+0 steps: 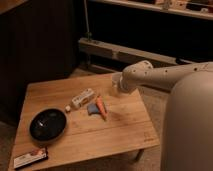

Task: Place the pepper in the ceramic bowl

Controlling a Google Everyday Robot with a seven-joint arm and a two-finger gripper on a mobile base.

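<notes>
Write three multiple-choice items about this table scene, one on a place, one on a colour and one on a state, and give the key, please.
1. Where does the ceramic bowl stand on the table?
A) near left part
B) far right corner
C) exact centre

2. What colour is the pepper?
A) green
B) orange-red
C) yellow

3. What is the pepper's state?
A) lying on the table beside a grey-blue lump
B) lying in the bowl
C) lifted off the table

Key:
1 A, since the bowl sits left of the pepper and nearer the camera.
2 B, since its slim body looks orange-red against the wood.
3 A, since the pincer is to the pepper's right over the far side of the table, apart from it.
</notes>
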